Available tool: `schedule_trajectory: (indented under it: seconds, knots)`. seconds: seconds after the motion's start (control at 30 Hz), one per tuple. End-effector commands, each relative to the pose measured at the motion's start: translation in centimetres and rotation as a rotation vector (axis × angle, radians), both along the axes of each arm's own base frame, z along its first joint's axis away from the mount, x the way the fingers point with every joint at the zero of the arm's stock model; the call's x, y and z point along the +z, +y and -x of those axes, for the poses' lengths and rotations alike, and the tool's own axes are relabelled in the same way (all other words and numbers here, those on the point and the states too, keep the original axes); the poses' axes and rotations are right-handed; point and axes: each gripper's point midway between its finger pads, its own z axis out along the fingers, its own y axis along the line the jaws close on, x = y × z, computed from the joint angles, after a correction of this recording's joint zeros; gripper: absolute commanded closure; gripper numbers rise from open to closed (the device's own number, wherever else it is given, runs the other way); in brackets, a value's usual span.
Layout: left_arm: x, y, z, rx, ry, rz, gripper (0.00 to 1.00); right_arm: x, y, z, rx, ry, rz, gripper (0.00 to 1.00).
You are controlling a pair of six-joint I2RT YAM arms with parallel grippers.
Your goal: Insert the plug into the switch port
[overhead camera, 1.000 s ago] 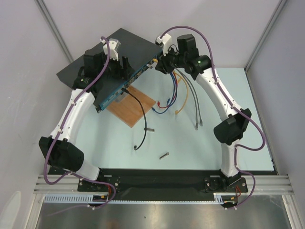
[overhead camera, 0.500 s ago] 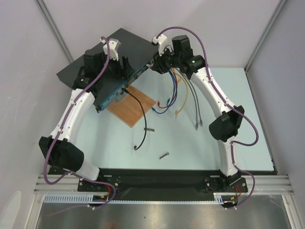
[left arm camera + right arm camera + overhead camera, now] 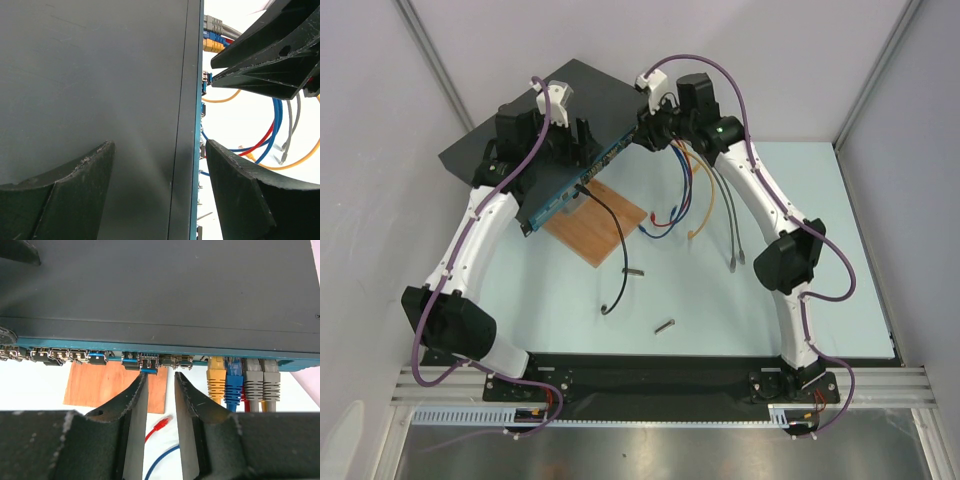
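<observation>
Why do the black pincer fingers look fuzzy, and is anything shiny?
Right wrist view: the fingers of the right pincer sit close to the lens and look soft, the switch's ports sharp. Left wrist view: pale sheen on its dark top. Top view: the bottom metal strip glares.

Bright even diffuse lighting, faint soft shadows, sharp focus, wrist-view backgrounds washed out white

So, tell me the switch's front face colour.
Switch front face: teal blue, clearest in right wrist view.
</observation>
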Motion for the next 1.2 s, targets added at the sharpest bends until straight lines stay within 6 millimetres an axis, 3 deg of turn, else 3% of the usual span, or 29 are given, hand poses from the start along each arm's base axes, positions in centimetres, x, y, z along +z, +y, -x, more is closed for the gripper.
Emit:
schedule_trajectory:
  seconds: [0.0, 0.53, 0.67, 0.77, 0.9, 1.17]
  knots:
    - [-0.5, 0.4, -0.2, 0.002, 0.018, -0.003, 0.21, 3.8, 2.0, -0.5, 0.026, -0.109, -0.097, 0.69]
    - [-1.3, 1.3, -0.5, 0.022, 0.047, -0.011, 0.21, 4.8, 4.3, -1.6, 0.069, -0.182, -0.195, 0.73]
    - [-1.1, 1.3, -0.7, 0.014, 0.046, -0.006, 0.21, 4.4, 3.2, -1.4, 0.064, -0.169, -0.183, 0.74]
    - [-0.8, 0.9, -0.5, -0.010, 0.034, 0.002, 0.21, 5.2, 1.7, -1.0, 0.058, -0.178, -0.192, 0.74]
    - [-0.3, 0.7, -0.4, -0.022, 0.018, 0.012, 0.22, 5.9, 1.4, -1.0, 0.058, -0.214, -0.193, 0.74]
    - [-0.7, 1.0, 0.0, -0.018, 0.028, -0.014, 0.22, 2.9, 2.8, -1.9, 0.070, -0.164, -0.172, 0.76]
